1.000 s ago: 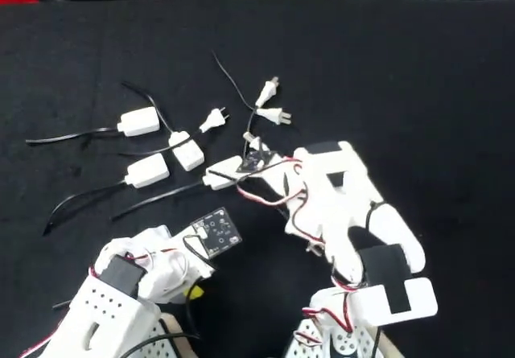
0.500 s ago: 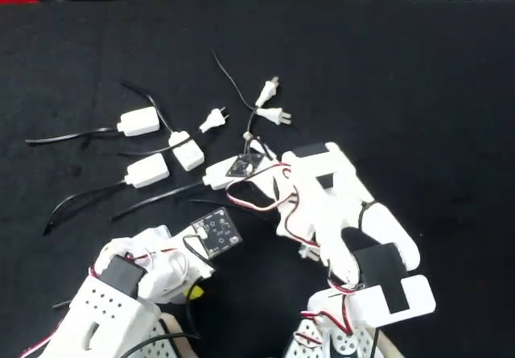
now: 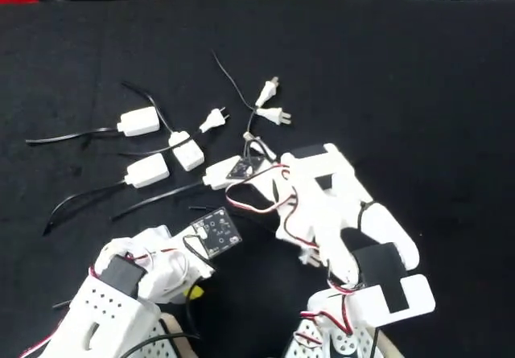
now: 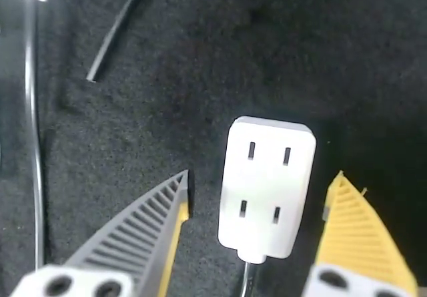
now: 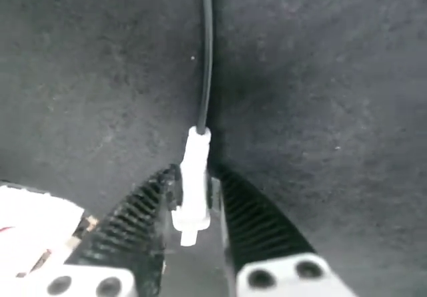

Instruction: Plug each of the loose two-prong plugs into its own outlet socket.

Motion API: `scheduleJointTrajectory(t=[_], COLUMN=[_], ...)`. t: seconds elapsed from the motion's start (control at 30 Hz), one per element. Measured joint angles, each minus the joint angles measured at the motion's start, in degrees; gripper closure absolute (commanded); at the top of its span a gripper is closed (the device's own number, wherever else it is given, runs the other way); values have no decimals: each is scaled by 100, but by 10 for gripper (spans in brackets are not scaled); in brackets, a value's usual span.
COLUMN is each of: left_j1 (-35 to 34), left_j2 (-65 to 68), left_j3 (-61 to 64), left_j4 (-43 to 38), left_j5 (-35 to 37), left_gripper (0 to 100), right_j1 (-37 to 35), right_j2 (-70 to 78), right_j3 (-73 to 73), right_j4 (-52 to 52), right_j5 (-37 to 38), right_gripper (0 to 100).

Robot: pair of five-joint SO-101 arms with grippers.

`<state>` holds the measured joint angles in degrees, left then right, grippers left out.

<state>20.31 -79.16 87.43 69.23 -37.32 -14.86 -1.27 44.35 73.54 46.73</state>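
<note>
In the right wrist view my right gripper (image 5: 193, 180) is shut on a small white two-prong plug (image 5: 194, 197), whose black cord (image 5: 207, 50) runs away over the cloth. From above, this gripper (image 3: 248, 152) sits beside a white outlet socket (image 3: 220, 174). My left gripper (image 4: 261, 177) is open, its grey and yellow fingers on either side of a white outlet socket (image 4: 267, 197) lying face up. Three loose plugs (image 3: 267, 91) (image 3: 279, 117) (image 3: 213, 120) lie farther back. More sockets (image 3: 138, 121) (image 3: 187, 153) (image 3: 147, 170) rest at the left.
Black cords (image 3: 76, 199) trail leftward from the sockets over the black cloth table (image 3: 434, 92). The free end of the held plug's cord lies near the left arm's camera board (image 3: 216, 233). The table's right half is open cloth.
The right arm has shifted a little to the left and toward the front with the plug held. The left arm has stayed still.
</note>
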Motion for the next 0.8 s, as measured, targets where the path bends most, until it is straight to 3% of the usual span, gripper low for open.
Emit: scheduleJointTrajectory(t=[0.17, 0.5, 0.8], left_j1=[0, 0, 0], left_j2=[0, 0, 9], left_j3=[0, 0, 9], left_j4=[0, 0, -123], left_j5=[0, 0, 360], left_gripper=[686, 686, 708], right_j1=[-62, -35, -35], right_j2=[369, 782, -1389], right_j3=[-53, -571, -774], right_j4=[26, 466, 1837], right_j5=[0, -158, -325], right_gripper=[989, 987, 987])
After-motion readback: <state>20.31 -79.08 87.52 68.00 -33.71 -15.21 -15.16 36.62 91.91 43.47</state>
